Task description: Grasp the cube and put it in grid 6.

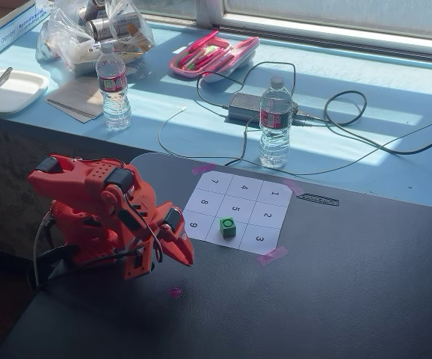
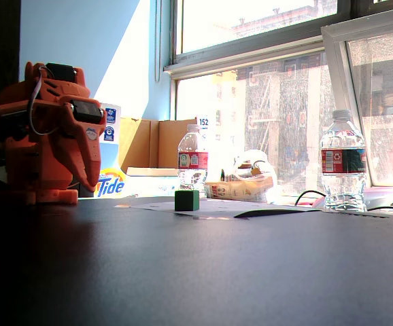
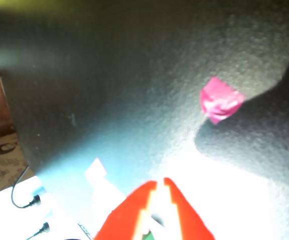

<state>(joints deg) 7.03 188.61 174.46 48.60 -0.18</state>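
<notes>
The orange arm sits folded near the left edge of the dark table (image 1: pixel 335 284), its gripper (image 1: pixel 184 258) pointing down just above the tabletop, beside the near-left corner of the white nine-cell sheet (image 1: pixel 235 213) in a fixed view. In the wrist view the two orange fingers (image 3: pixel 137 212) stand almost together with only a thin slit between them, clenched on nothing. The cube (image 1: pixel 228 227) is bright green and rests on the sheet, apart from the gripper; it sits inside grid 6 (image 1: pixel 212 229), near the sheet's front edge. In the low fixed view the cube (image 2: pixel 186 200) stands upright on the paper, well right of the arm. A scrap of pink tape (image 3: pixel 221 105) lies on the bare tabletop just by the gripper. Two water bottles stand on the pale blue sill beyond the table's far edge, one (image 1: pixel 113 87) to the left and one (image 1: pixel 275 123) behind the sheet.
</notes>
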